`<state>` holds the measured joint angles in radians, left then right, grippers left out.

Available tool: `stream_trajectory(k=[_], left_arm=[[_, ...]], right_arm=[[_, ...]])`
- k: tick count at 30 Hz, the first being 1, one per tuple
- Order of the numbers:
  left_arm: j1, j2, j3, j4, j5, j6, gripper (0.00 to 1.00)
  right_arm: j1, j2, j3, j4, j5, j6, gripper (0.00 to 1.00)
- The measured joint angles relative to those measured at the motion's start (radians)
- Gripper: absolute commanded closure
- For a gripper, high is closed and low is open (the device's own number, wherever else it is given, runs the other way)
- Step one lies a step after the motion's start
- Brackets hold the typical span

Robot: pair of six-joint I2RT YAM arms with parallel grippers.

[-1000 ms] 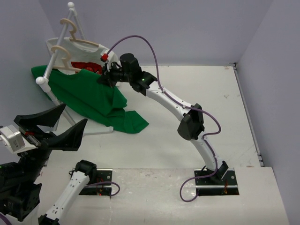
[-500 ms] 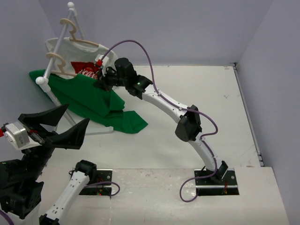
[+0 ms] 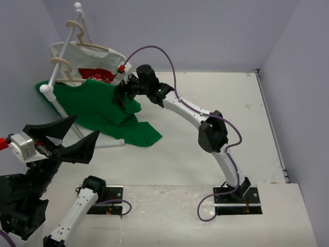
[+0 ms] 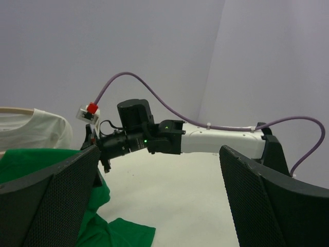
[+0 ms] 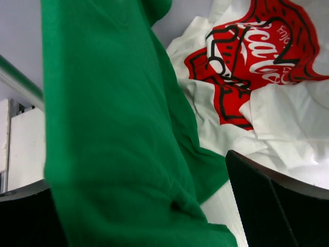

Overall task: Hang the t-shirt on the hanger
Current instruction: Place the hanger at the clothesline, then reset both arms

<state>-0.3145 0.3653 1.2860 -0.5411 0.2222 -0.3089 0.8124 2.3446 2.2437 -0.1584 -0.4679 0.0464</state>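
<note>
The green t-shirt (image 3: 100,105) hangs from the beige hanger (image 3: 72,77) on the rack at the far left, and its lower part trails onto the table. My right gripper (image 3: 122,96) is at the shirt's right shoulder with its jaws open. In the right wrist view a fold of the green t-shirt (image 5: 113,128) lies loose between the spread fingers of that gripper (image 5: 133,175). My left gripper (image 3: 56,141) hovers open and empty near the front left, well short of the shirt. From the left wrist view its wide jaws (image 4: 164,206) frame the right arm and the green t-shirt (image 4: 25,159).
A white t-shirt with a red logo (image 3: 97,59) hangs on a second beige hanger (image 3: 85,43) behind the green one. The white rack (image 3: 61,56) leans at the far left, with its base bar (image 3: 105,144) on the table. Walls close in at the back and left.
My right gripper has opened and let go of the green t-shirt, shifting a little to the right. The left arm has dipped slightly and stays open.
</note>
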Motion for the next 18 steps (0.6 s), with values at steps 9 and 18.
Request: stream_trajectory(k=[9,18], left_arm=[[0.000,-0.024,-0.159,-0.086,-0.049,0.045,0.00],[0.000,-0.169,-0.293,-0.192,-0.323,0.061,0.00]], right_arm=[[-0.131,-0.582,-0.610,0.056,0.063,0.073,0.01],[-0.145,-1.429,-1.165,-0.027,0.460,0.161,0.01]])
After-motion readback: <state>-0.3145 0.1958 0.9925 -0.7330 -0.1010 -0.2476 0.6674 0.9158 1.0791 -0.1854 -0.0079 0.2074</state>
